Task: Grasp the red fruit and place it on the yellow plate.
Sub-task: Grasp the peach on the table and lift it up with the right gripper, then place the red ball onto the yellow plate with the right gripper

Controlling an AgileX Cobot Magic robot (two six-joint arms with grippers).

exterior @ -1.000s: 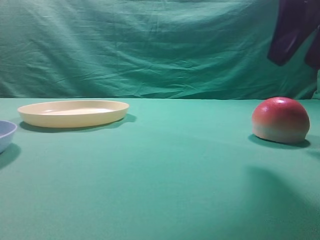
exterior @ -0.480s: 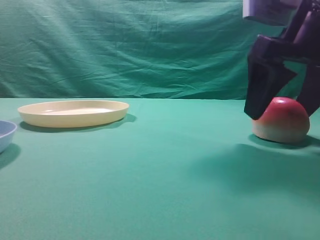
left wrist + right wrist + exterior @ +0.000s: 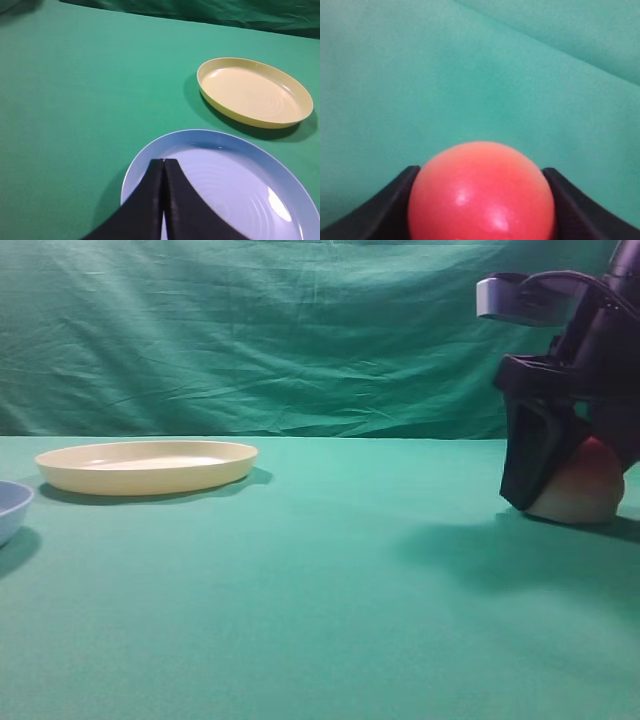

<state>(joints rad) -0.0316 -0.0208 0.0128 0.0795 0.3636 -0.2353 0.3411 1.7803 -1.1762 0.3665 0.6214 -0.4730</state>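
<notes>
- Fruit first: the smooth, glossy, dome-shaped red fruit (image 3: 580, 492), red on top and paling to cream at its base, sat on the green cloth-covered table (image 3: 320, 620) at the far right of the high view.
- Right gripper (image 3: 570, 485), black, stood over the fruit, one finger down its left flank and the rest of the jaw behind it.
- From the right wrist camera the fruit (image 3: 481, 192) lay squarely between the two dark fingers (image 3: 385, 210), which sat against or just beside its sides; whether the grip was firm could not be told.
- Left gripper (image 3: 163, 200) hung with its fingers pressed together above the light blue round dish (image 3: 225, 190).
- Wide, shallow, pale cream-yellow plastic plate (image 3: 147, 466) lay well apart to the left, just beyond the blue dish.
- Right arm was plainly the nearer; the carry would likely run leftward across the table.
</notes>
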